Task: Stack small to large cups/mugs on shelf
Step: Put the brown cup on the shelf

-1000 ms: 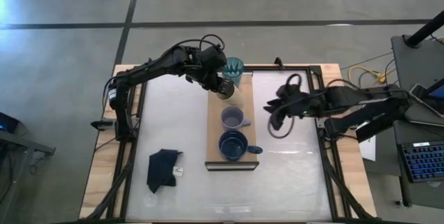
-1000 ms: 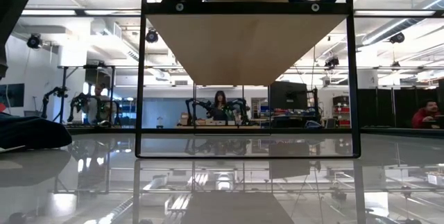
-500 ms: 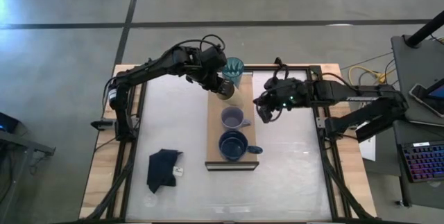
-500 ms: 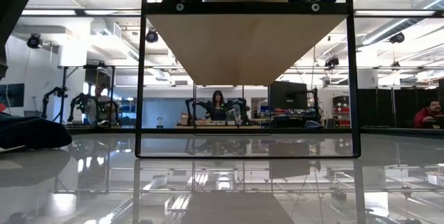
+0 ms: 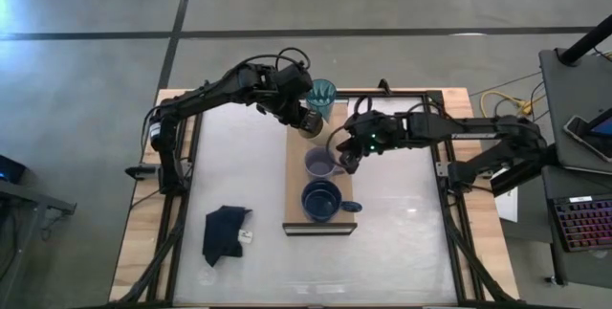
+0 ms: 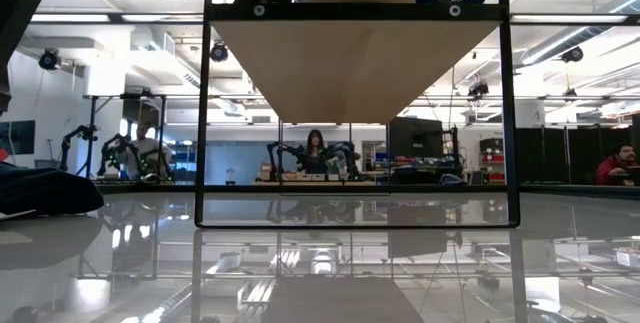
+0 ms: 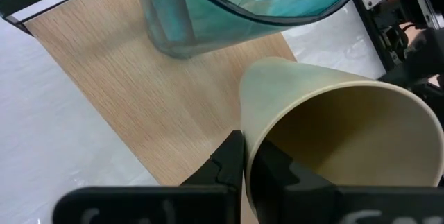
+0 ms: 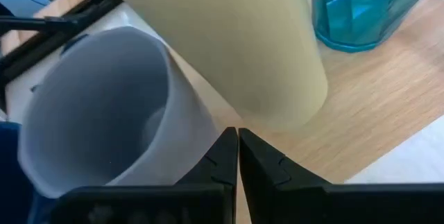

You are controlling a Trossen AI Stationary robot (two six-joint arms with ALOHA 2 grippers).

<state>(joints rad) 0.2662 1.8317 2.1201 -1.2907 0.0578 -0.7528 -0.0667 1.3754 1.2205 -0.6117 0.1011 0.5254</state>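
right gripper [image 5: 346, 159] now over shelf [image 5: 296, 180]

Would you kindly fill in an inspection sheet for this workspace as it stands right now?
Surface: white tabletop in a black frame, carrying the wooden shelf.
Job's things: teal tumbler, lavender mug and dark blue mug stand in a row on the shelf; cream cup is tilted between tumbler and lavender mug.
Clutter: black cloth on the tabletop, apart from the shelf.
Grippers: left tool shut on the cream cup's rim; right tool shut, beside the lavender mug.
Cables: yellow cables off the table's right edge.
Surroundings: keyboard at right; people far behind.
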